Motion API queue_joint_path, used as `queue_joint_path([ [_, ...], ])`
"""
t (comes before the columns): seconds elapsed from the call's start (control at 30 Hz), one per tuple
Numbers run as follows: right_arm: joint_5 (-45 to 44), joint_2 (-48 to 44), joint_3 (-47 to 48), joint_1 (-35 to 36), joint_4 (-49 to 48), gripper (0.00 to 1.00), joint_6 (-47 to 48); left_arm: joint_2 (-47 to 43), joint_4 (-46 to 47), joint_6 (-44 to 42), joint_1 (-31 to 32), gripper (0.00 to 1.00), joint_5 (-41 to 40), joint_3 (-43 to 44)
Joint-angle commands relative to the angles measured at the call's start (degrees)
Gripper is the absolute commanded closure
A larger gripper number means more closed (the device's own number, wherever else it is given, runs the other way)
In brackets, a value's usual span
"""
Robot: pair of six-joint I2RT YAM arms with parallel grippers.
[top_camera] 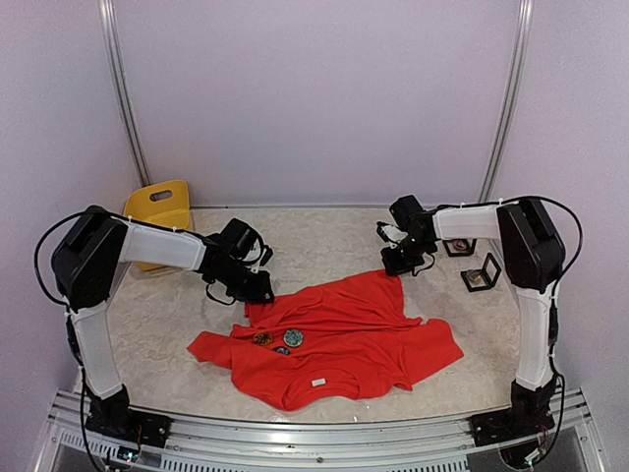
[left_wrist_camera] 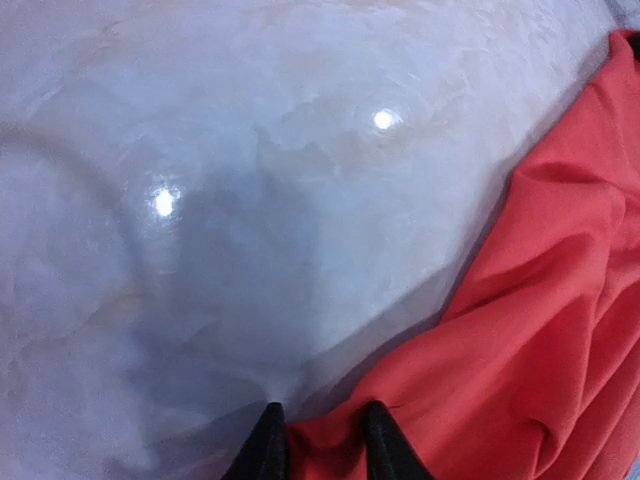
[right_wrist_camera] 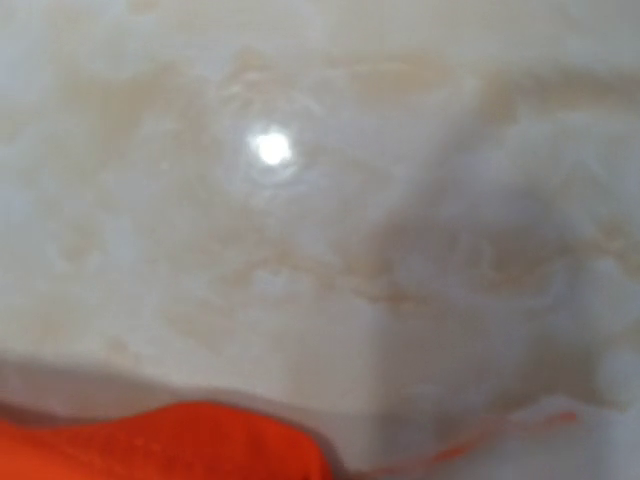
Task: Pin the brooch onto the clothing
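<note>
The red-orange T-shirt (top_camera: 339, 344) lies crumpled in the middle of the table, its white neck label (top_camera: 318, 381) near the front edge. Three small brooches rest on it: a round teal one (top_camera: 293, 337), a brownish one (top_camera: 262, 337) and a dark blue one (top_camera: 282, 350). My left gripper (top_camera: 259, 289) is at the shirt's far left corner. In the left wrist view its fingertips (left_wrist_camera: 268, 440) straddle the red fabric's edge (left_wrist_camera: 520, 330). My right gripper (top_camera: 398, 264) is at the shirt's far right corner. Its fingers do not show in the blurred right wrist view, where only a bit of red cloth (right_wrist_camera: 150, 445) appears.
Two small black display boxes (top_camera: 481, 273) (top_camera: 459, 246) stand at the right, to the right of the right gripper. A yellow plastic holder (top_camera: 160, 209) stands at the back left. The table has a pale marbled top (top_camera: 324, 236).
</note>
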State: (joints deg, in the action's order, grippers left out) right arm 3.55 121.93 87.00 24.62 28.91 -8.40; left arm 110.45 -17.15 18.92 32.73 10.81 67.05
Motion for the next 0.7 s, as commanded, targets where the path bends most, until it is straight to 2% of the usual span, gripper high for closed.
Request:
queue_joint_path([
  [0.0, 1.7, -1.1, -0.2, -0.3, 0.5, 1.0, 0.3, 1.6, 0.5, -0.6, 1.1, 0.9, 3.4, 0.8],
  [0.03, 1.7, -1.3, 0.4, -0.3, 1.2, 1.0, 0.5, 1.5, 0.5, -0.5, 0.9, 0.99, 3.8, 1.1],
  [0.07, 2.0, -1.8, 1.1, -0.3, 1.4, 1.0, 0.8, 1.1, 0.3, -0.5, 0.7, 1.0, 3.8, 1.3],
  [0.3, 7.3, -9.2, 1.5, -0.1, 0.2, 1.0, 2.2, -4.9, 0.0, -2.3, 0.0, 1.0, -4.3, 3.1],
  [0.5, 7.2, -17.9, 0.3, 0.7, -0.2, 1.0, 3.7, -13.8, 2.8, -6.1, 1.1, 1.0, -8.5, 4.9],
  [0.6, 7.4, -22.5, -2.1, 0.9, -0.9, 1.0, 3.8, -17.1, 2.5, -8.1, 3.0, 1.0, -10.4, 4.4],
  [0.67, 8.6, -25.8, -6.8, 1.3, -2.5, 1.0, 3.6, -20.4, 2.6, -8.1, 4.7, 1.0, -11.9, 1.5],
])
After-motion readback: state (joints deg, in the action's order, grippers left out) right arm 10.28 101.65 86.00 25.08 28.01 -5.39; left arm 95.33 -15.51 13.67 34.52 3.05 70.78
